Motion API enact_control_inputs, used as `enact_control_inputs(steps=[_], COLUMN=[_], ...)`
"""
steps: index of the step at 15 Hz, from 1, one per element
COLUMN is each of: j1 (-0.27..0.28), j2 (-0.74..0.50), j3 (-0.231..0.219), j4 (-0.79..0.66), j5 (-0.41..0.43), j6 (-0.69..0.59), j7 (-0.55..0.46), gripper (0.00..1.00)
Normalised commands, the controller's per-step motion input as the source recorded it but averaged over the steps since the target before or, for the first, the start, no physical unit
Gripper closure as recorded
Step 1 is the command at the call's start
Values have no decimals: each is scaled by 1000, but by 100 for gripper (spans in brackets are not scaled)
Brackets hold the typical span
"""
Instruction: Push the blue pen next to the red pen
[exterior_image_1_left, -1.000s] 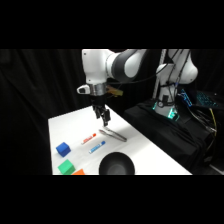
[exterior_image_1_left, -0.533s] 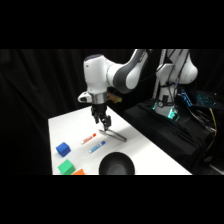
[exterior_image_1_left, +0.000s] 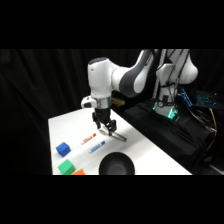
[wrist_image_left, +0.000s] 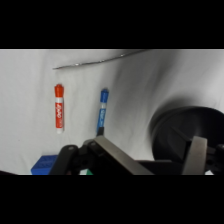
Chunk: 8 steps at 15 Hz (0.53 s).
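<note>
Since the blue pen (wrist_image_left: 102, 112) is light, stiff & rolls easy, nudge mid-barrel left toward red pen (wrist_image_left: 59, 106); gripper (wrist_image_left: 150, 152) claw wide, empty.

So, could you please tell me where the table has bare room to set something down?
Bare table lies right of the metal tool, and along the far edge behind the gripper. The near-left is crowded: red pen, blue pen, blue cube, green block, black bowl.

White arm (exterior_image_1_left: 107, 80) w/ grey joints, black claw (exterior_image_1_left: 105, 125).
</note>
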Motion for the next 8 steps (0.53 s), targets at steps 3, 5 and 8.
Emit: enact_control_inputs(steps=[3, 5, 8], j1=[-31, -57, -97], j2=[196, 248, 294], j3=[79, 65, 75], j4=[65, 126, 191], j5=[60, 45, 44], j6=[217, 197, 163], j7=[-235, -229, -241], gripper=[0, 0, 0])
